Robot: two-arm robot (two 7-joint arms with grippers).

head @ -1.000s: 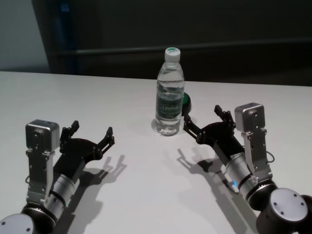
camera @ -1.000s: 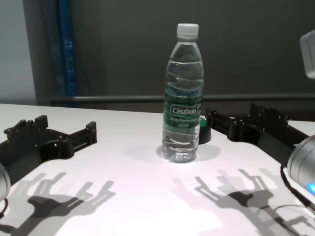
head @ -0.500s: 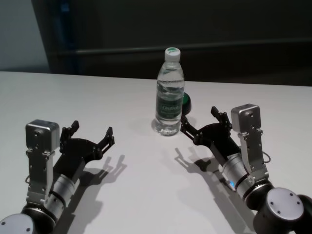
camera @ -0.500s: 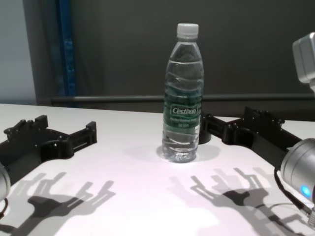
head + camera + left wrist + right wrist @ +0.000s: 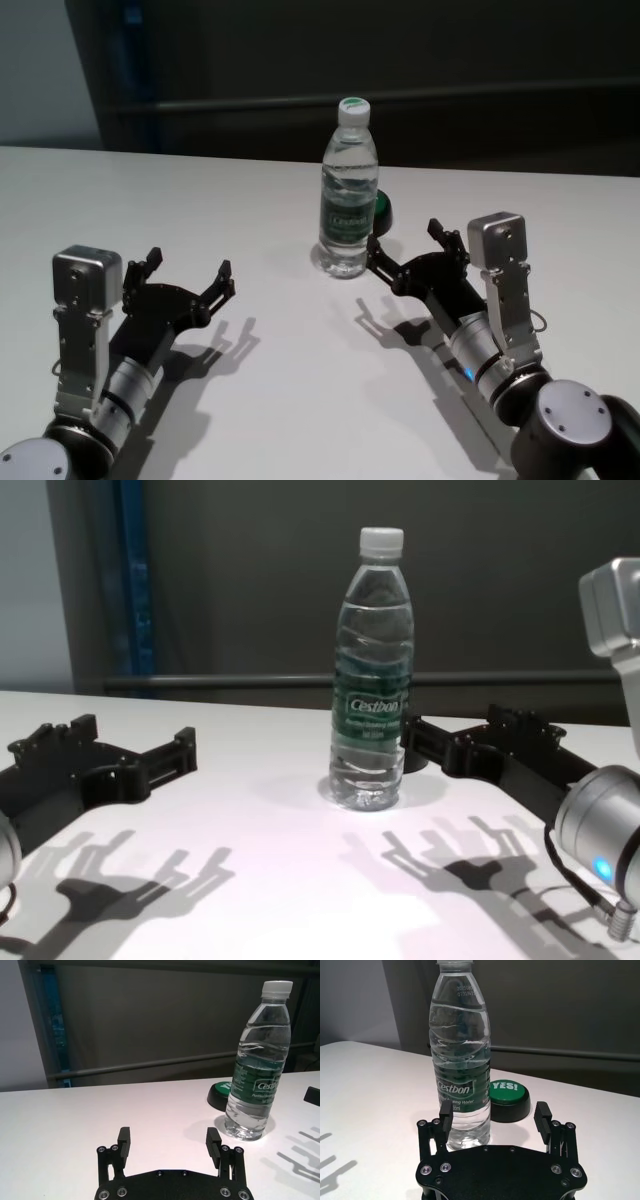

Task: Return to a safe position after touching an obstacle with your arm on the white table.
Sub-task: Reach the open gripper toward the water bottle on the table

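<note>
Your water bottle [image 5: 347, 195] stands upright on the white tabletop [image 5: 280, 390], just above the centre of the head frame, its white cap on and the dark green label facing you. Directly behind it, toward its right side, sits a low black puck with a green top [image 5: 507, 1095]; you can read "YES!" on it in the right wrist view. Your right pincer [image 5: 408, 252] is at centre right of the head frame, low over the tabletop with its fingers spread wide and holding nothing. One fingertip [image 5: 446, 1111] lies right at the bottle's lower body, in front of the clear plastic beneath the label; whether it actually touches the plastic cannot be told. The other finger points toward the puck and stands apart from it. Your left pincer [image 5: 188, 275] hovers at lower left of the head frame, well apart from the bottle, also wide open and empty, casting a forked shadow on the tabletop beside it.
</note>
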